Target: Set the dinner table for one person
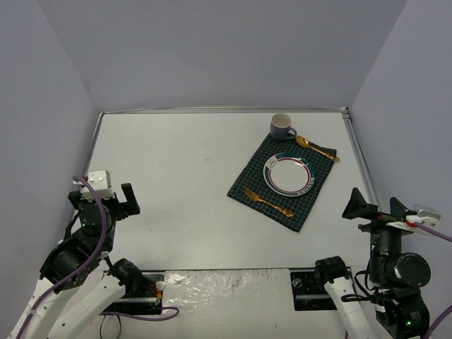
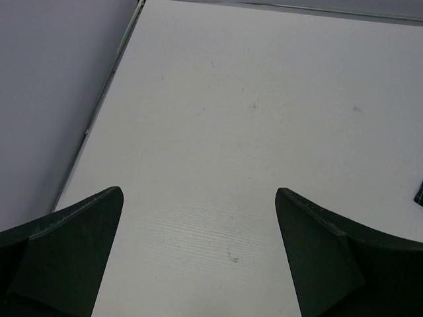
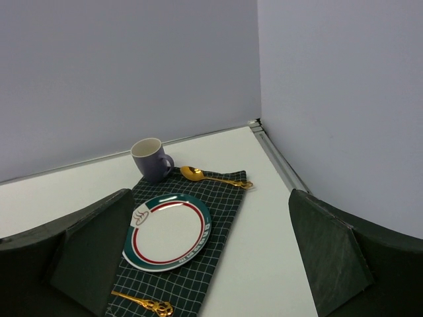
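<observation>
Two released pincers are hanging over the near end of the dinner table (image 1: pixel 176 176), the left gripper (image 1: pixel 102 201) by the left edge and the right gripper (image 1: pixel 376 209) by the right edge. Both are standing with jaws spread wide, grasping nothing.

Only the top view is showing the whole white tabletop. It is lying flat between grey walls (image 1: pixel 212 49), its far edge running left to right and its side edges running away from the arms. Foreshortening is hiding which axis is the longer.

The left wrist camera is showing bare table surface and the metal edging beside the left wall, with only a dark sliver at its right border.

The right wrist camera is taking in the far right corner. A dark green checked cloth (image 3: pixel 225 195) is carrying a plate (image 3: pixel 167 231), with a gold fork (image 3: pixel 142 302) lying on the plate's near side and a gold spoon (image 3: pixel 211 177) on its far side. A purple mug (image 3: pixel 151 160) is standing upright at the cloth's far corner.
</observation>
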`<act>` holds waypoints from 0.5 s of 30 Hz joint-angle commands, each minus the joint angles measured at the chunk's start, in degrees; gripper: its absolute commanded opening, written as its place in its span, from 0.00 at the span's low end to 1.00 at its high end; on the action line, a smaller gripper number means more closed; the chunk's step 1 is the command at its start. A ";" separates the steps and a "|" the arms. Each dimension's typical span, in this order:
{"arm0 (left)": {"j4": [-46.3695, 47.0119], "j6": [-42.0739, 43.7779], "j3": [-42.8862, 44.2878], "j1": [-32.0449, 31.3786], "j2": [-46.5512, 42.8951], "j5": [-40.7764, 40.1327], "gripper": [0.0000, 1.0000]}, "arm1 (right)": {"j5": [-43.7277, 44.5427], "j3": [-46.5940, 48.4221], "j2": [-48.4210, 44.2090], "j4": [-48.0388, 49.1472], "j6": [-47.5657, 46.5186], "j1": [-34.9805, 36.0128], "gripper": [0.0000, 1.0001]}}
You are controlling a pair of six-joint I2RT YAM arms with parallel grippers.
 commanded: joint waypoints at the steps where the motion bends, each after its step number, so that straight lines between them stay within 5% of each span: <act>1: 1.69 0.01 0.15 0.41 -0.21 -4.46 0.97 | 2.39 -0.93 -0.38 3.20 -1.21 0.38 1.00; 15: 2.27 0.31 -1.66 5.69 0.03 -0.34 0.97 | 1.80 -1.99 -0.30 2.51 -0.54 0.38 1.00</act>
